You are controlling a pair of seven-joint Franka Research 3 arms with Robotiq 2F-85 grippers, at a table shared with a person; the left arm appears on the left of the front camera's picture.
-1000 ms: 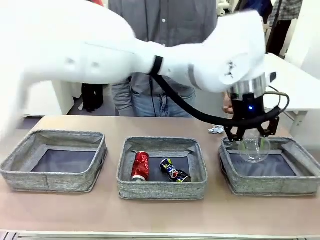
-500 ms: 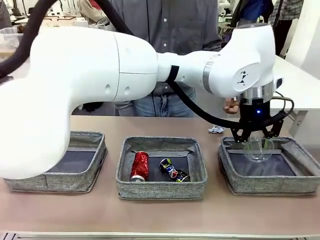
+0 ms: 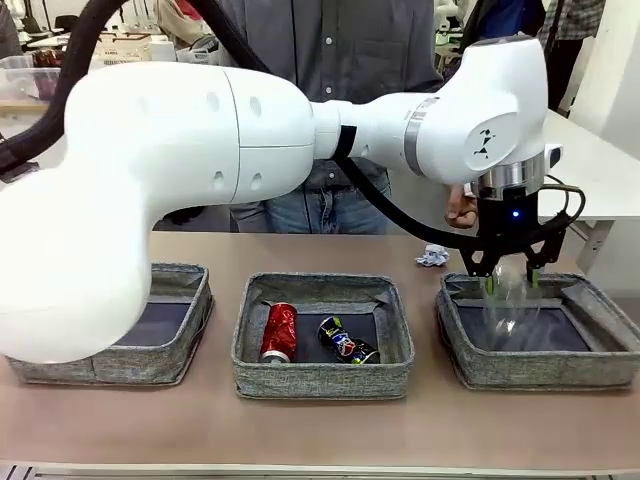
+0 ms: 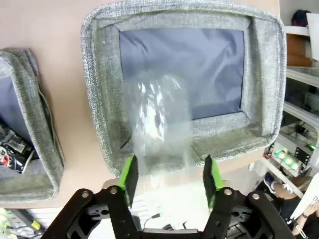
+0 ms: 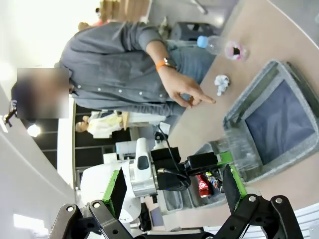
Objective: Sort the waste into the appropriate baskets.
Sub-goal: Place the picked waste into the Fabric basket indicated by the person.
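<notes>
"While you have the better angle, where is the clear plastic cup (image 3: 512,308) (image 4: 159,124)?"

"It's a blur just past the fingertips of the left gripper (image 3: 511,285) (image 4: 170,174), over the right-hand basket (image 3: 540,372) (image 4: 99,99) and inside its rim. The green pads stand apart, and one of them is clear of the cup's side, so nothing is clamped."

"And the right gripper (image 5: 174,186)?"

"Spread wide, nothing between its fingers."

"The rest of the waste?"

"The red drink can (image 3: 280,332) and the dark blue-and-yellow can (image 3: 348,342) lie side by side in the middle basket (image 3: 322,380). The left basket (image 3: 160,368) is half behind the arm. The small white paper wad (image 3: 433,258) (image 5: 221,82) sits on the table (image 3: 320,430) beyond the right-hand basket, near the person's hand (image 3: 462,210) (image 5: 187,92), whose finger points towards it. The blue-capped water bottle (image 5: 212,44) stands farther along the table, just behind the right-hand basket."
</notes>
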